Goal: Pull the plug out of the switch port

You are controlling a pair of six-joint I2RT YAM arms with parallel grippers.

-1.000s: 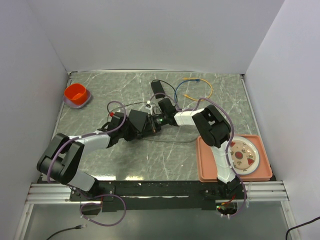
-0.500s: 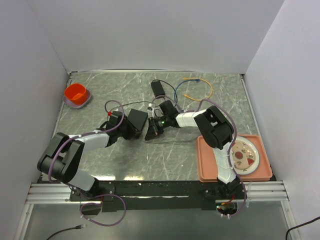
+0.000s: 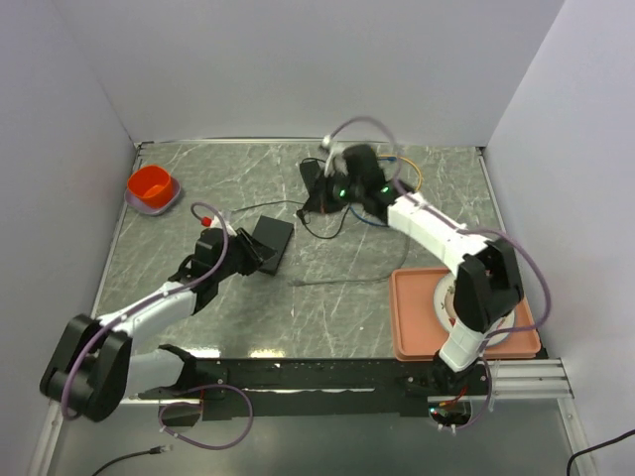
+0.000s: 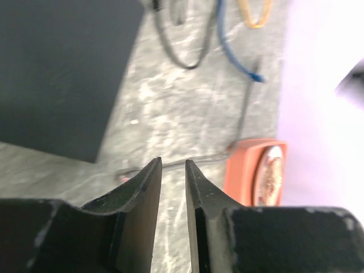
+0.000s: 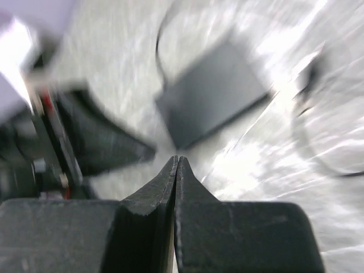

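Observation:
The flat black switch box (image 3: pixel 271 241) lies flat mid-table, and its port does not show clearly. A thin grey cable (image 3: pixel 342 282) lies loose on the table to the right of the box. Its plug end (image 4: pixel 123 172) rests apart from the box (image 4: pixel 57 74). My left gripper (image 3: pixel 254 262) sits at the box's near-left corner, its jaws (image 4: pixel 173 164) slightly open with nothing between them. My right gripper (image 3: pixel 317 203) hangs above the far middle of the table, shut (image 5: pixel 177 160) on nothing. It looks down at the box (image 5: pixel 211 98).
A small black adapter brick (image 3: pixel 311 176) with a thin lead lies at the back, with blue (image 4: pixel 228 48) and yellow (image 3: pixel 409 171) cables beside it. An orange bowl (image 3: pixel 152 187) sits far left. A salmon tray (image 3: pixel 407 337) with a plate is at the near right.
The right gripper has lifted away from the box toward the back of the table and shut. The left gripper has opened a little and risen at the box's corner. The grey cable stays on the table.

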